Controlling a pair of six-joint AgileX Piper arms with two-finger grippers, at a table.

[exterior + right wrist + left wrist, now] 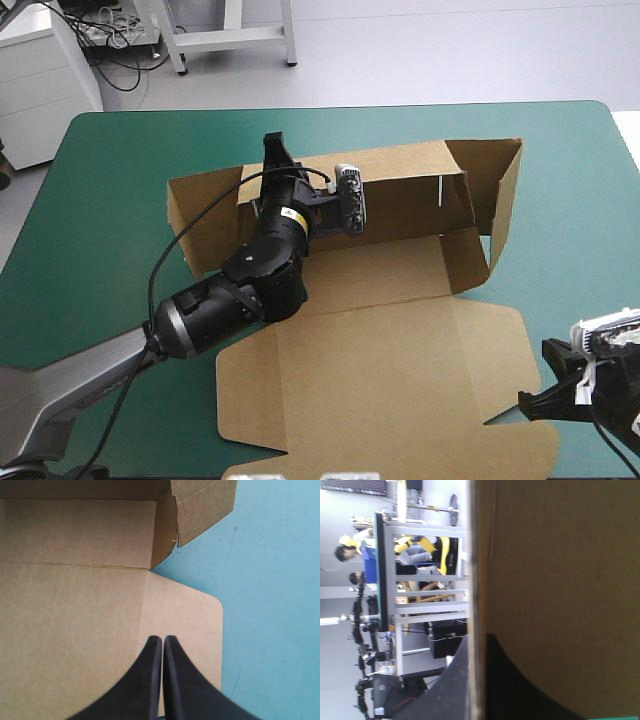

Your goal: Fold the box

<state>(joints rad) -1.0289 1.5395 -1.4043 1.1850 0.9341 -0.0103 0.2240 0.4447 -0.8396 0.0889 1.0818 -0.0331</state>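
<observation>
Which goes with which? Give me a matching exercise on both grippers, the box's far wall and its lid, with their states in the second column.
1 left gripper
2 right gripper
3 far wall
4 lid

a lies flat
b fingers shut, holding nothing
c stands raised
d shut on the box

Pairs: 1-d, 2-b, 3-c, 4-a.

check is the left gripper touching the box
Touching. The left wrist view shows the box wall pinched between the jaws of the left gripper, one each side.
</observation>
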